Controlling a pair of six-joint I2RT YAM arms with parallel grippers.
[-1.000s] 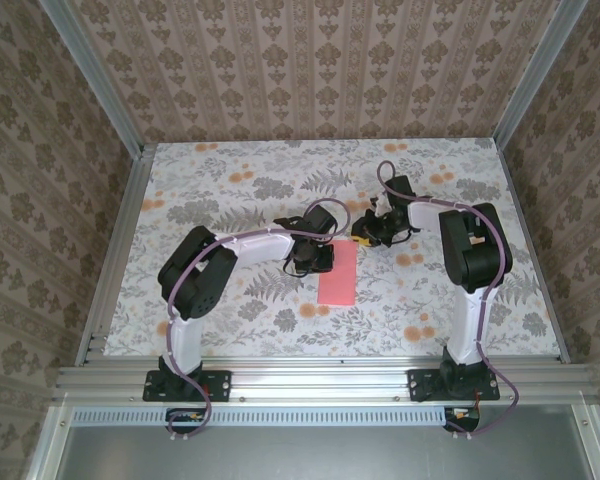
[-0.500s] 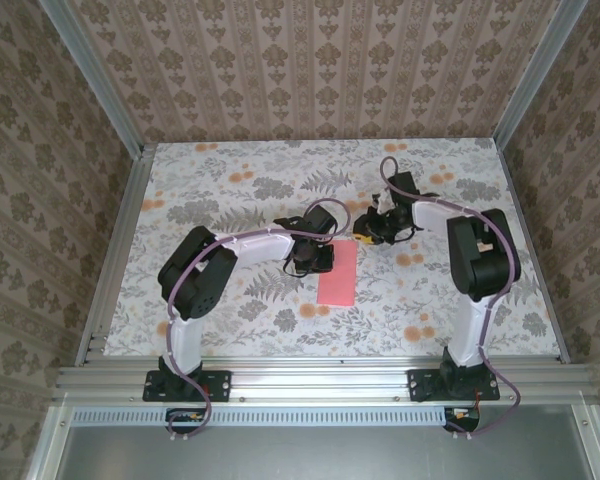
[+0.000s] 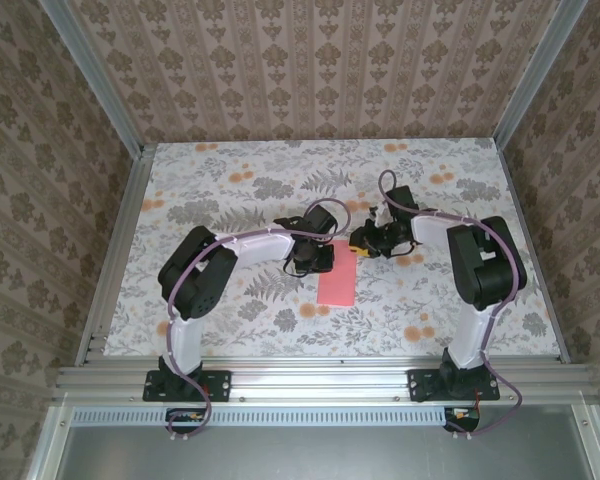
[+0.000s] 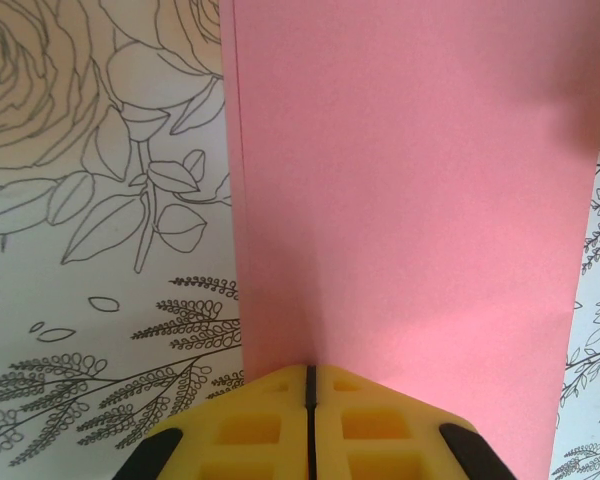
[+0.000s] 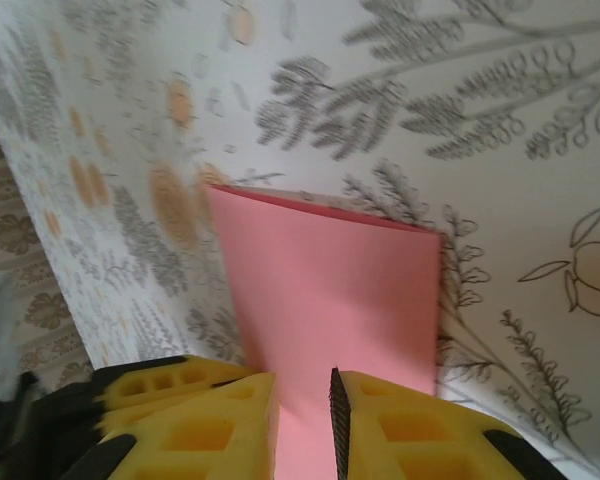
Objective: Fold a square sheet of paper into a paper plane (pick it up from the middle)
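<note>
Note that the left gripper [image 4: 308, 400] is fully closed and empty, its tips set on the edge of the square sheet of paper [image 4: 410, 200]. The sheet lies folded into a rectangle on the tabletop [image 3: 230, 190], directly ahead. This likely pins it. The right gripper [image 5: 302, 410] stands slightly parted over the far end, holding nothing.

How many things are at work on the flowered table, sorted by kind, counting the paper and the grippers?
Pink-red sheet of paper, folded into a narrow rectangle: 1
Grippers: 2, the left gripper and the right gripper
Total: 3
</note>
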